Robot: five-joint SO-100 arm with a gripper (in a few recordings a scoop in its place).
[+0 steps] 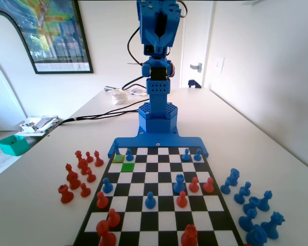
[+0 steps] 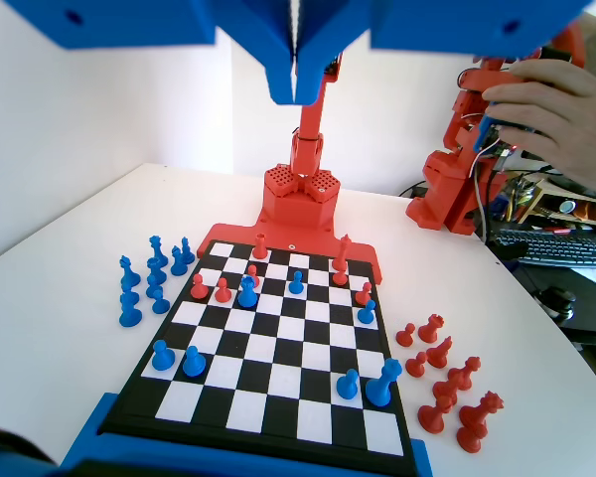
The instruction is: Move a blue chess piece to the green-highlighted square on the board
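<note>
Hanging high above the board [image 2: 278, 383], the gripper [image 2: 296, 84] is seen with jaws pressed together, nothing held. The blue pawn [image 1: 129, 154] stands beside the yellow square, just behind the green square [image 1: 127, 167].

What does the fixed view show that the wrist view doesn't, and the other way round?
Fixed view: the green-highlighted square, a yellow-olive square touching its corner, and a framed poster. Wrist view: the jaws, closed together, hanging from the top edge, and a keyboard. Both: the board, with blue pieces and red pieces on and beside it.
</note>
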